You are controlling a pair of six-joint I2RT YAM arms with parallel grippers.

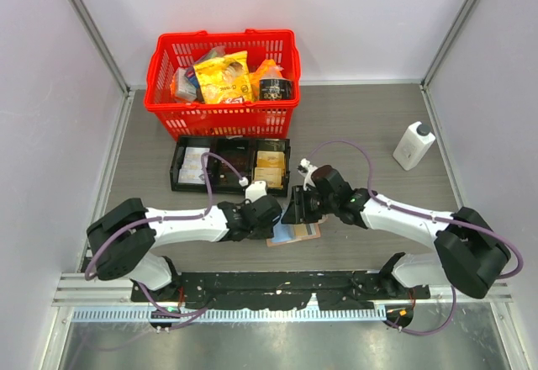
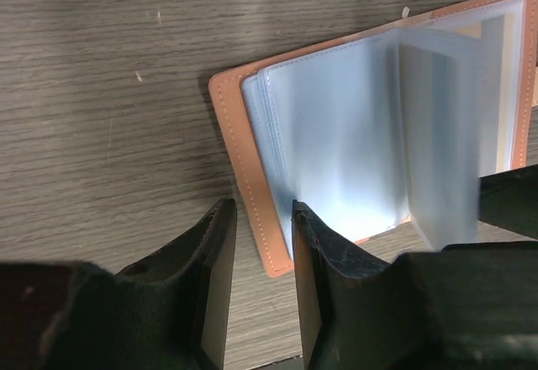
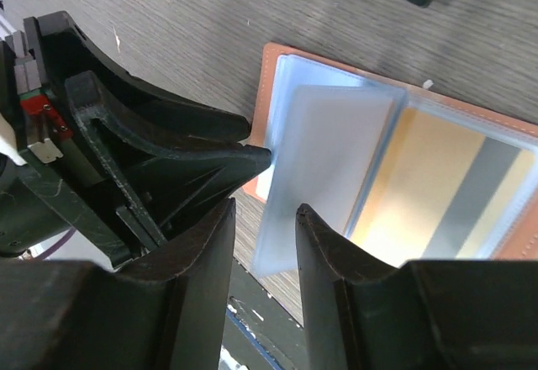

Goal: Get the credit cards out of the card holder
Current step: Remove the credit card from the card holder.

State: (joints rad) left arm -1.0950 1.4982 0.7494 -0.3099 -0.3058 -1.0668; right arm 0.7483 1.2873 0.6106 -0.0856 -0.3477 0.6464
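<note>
1. The table (image 1: pixel 361 118) carries a red basket (image 1: pixel 223 122) of groceries at the far side, a black tray (image 1: pixel 237 155) just near of it, and a white bottle (image 1: pixel 414 145) far right
2. The holder (image 1: pixel 296 234) lies open and flat at the near centre, long axis running left to right, with both arms meeting over it
3. The left gripper (image 2: pixel 262 210) is at the holder's left end. Its jaws stand a little apart, astride the tan cover's edge, with one finger over the clear sleeves. It clamps nothing that I can see, and whether it presses the cover down I cannot tell
4. The right gripper (image 3: pixel 265 210) is just beside it, jaws parted. The lower edge of a raised sleeve (image 3: pixel 336 151) sits loose in the gap, not pinched
5. A gold card (image 3: pixel 420 177) with a grey stripe shows in the holder's right half, still inside its pocket, so no card is out yet
6. That card lies to the right of both grippers, on the far side of the raised sleeve from the left one. The right arm is likely the nearer for the pull, and the left is placed to steady the cover
</note>
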